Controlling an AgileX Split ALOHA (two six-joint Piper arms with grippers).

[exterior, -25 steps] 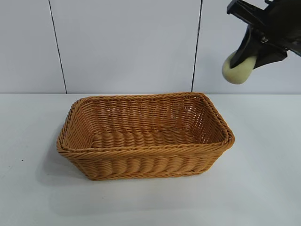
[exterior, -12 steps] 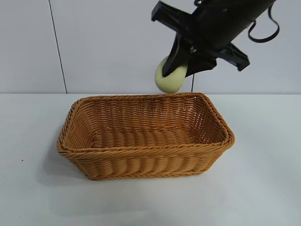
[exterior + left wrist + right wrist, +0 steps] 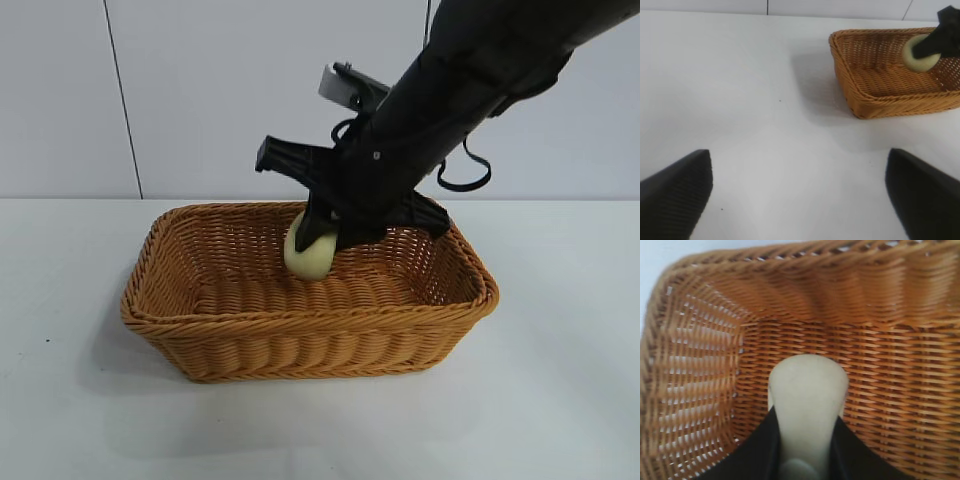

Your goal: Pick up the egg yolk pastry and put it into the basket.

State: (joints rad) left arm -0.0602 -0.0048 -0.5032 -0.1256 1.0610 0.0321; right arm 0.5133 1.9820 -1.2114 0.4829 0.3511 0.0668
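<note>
while the right gripper [image 3: 322,238] has its black jaws clamped on the egg yolk pastry [image 3: 308,255], a soft matte cream lump hanging inside the woven orange-tan wicker basket [image 3: 300,340] just above its ribbed floor, the left gripper [image 3: 800,197] sits wide open over the plain white table [image 3: 560,400].

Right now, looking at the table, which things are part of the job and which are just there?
Part of the job:
- egg yolk pastry, held over the basket's inside
- basket
- right gripper, clamped on the pastry

Just there:
- left gripper, open, off to the side above the table
</note>
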